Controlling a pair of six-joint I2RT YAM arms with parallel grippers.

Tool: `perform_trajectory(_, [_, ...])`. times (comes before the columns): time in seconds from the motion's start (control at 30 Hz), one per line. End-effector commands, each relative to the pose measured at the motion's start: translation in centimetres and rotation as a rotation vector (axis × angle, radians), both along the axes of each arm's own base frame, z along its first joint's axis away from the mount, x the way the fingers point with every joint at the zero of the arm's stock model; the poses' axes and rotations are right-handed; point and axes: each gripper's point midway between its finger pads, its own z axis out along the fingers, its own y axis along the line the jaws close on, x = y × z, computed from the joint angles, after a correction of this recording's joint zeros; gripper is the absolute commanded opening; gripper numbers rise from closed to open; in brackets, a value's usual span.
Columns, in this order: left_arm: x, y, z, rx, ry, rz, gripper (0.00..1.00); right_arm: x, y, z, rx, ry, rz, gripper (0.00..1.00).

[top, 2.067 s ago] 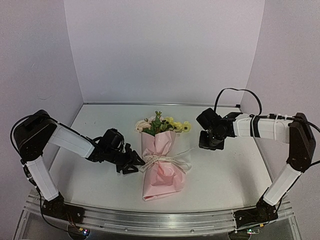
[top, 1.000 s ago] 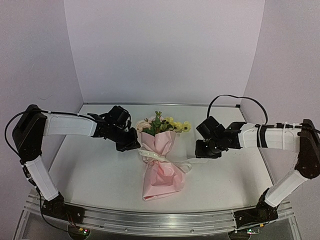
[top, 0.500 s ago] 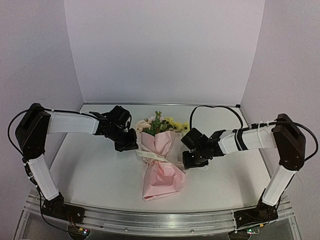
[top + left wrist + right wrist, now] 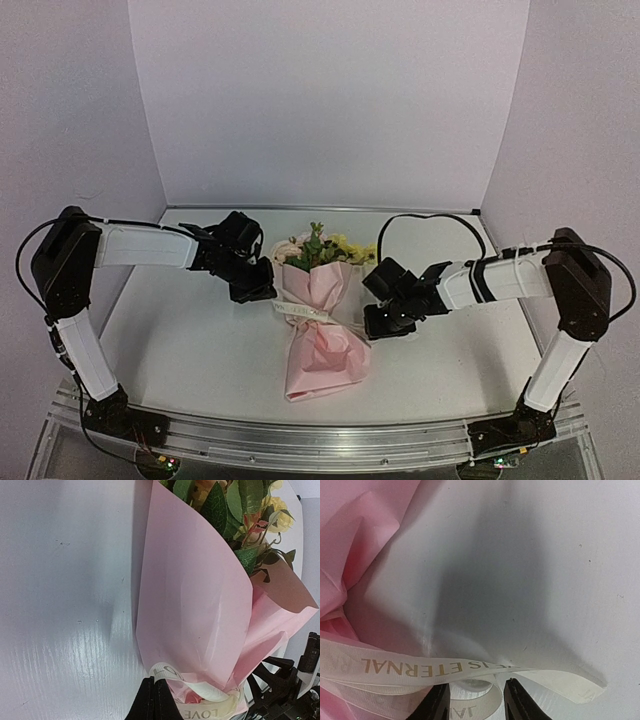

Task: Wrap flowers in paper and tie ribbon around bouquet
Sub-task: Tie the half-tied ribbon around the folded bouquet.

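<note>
step: tying; the pink paper-cone bouquet (image 4: 322, 335) lay on the white tabletop (image 4: 190, 350), blooms away from the arms; the cream lettered ribbon (image 4: 420, 667) circled its pinched waist
left gripper (image 4: 151, 700): clamped on the ribbon at the waist's left
right gripper (image 4: 476, 692): partly open, straddling a loose ribbon loop
next: probably pinch that loop; pull outward to tighten

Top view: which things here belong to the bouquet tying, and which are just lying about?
Job: pink paper-wrapped bouquet of pink and yellow flowers; cream lettered ribbon round its pinched middle; left gripper, shut on one ribbon end; right gripper, open astride the other.
Just there: white table; pale backdrop walls.
</note>
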Motion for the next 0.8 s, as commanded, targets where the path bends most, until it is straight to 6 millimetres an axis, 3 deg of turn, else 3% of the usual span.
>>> perform_trajectory(0.0, [1.1,-0.4,0.8,-0.006,-0.027,-0.006,0.00,-0.2,-0.3,0.0,0.009,-0.007,-0.009,0.39])
perform_trajectory(0.27, [1.0,-0.3,0.6,-0.002,-0.022,-0.007,0.00,0.8,0.5,0.3,0.012,-0.026,-0.005,0.33])
perform_trajectory(0.4, [1.0,-0.3,0.7,0.000,-0.025,-0.006,0.00,0.9,0.8,0.1,0.010,-0.021,-0.007,0.19])
perform_trajectory(0.47, [1.0,-0.1,0.7,0.004,-0.027,-0.005,0.00,1.0,0.5,0.3,0.009,-0.030,-0.021,0.07])
perform_trajectory(0.53, [1.0,0.1,0.7,0.011,-0.028,-0.004,0.00,1.0,0.1,1.3,0.014,-0.050,-0.039,0.01])
perform_trajectory(0.77, [0.9,2.0,0.5,0.075,-0.041,0.019,0.00,1.8,-2.6,6.7,0.018,-0.169,-0.167,0.00])
